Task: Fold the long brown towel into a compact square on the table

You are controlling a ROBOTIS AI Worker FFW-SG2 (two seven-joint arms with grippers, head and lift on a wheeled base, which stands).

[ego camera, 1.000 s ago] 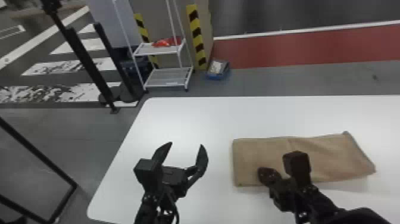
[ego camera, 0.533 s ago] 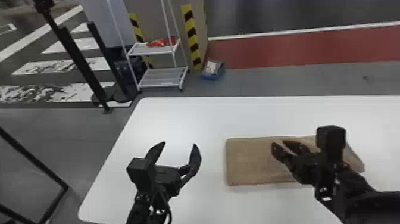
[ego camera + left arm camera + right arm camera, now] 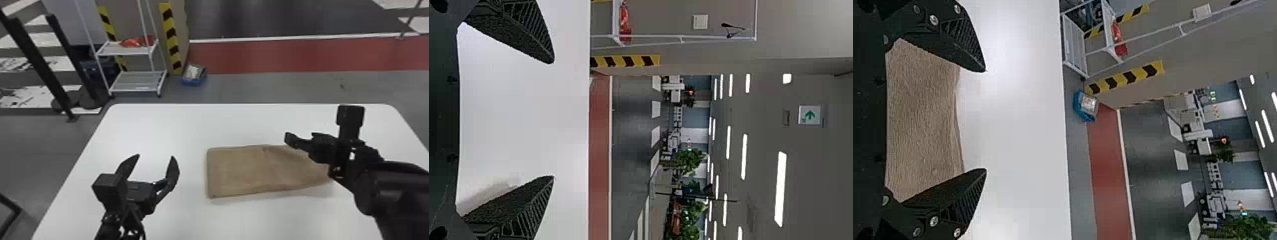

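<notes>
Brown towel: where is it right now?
Head view: the brown towel lies on the white table, to the right of the left gripper, its right end partly hidden behind the right gripper.

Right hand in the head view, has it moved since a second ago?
Yes. Judged against the white table's far left corner, the right hand has moved rightward and toward the table's far edge.

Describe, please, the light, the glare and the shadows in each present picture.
Head view: table bright white, faint shadow along the near edge of the towel; left wrist view: ceiling lamps glaring, soft shadow beside the left tool; right wrist view: pale glare patch on the table.
</notes>
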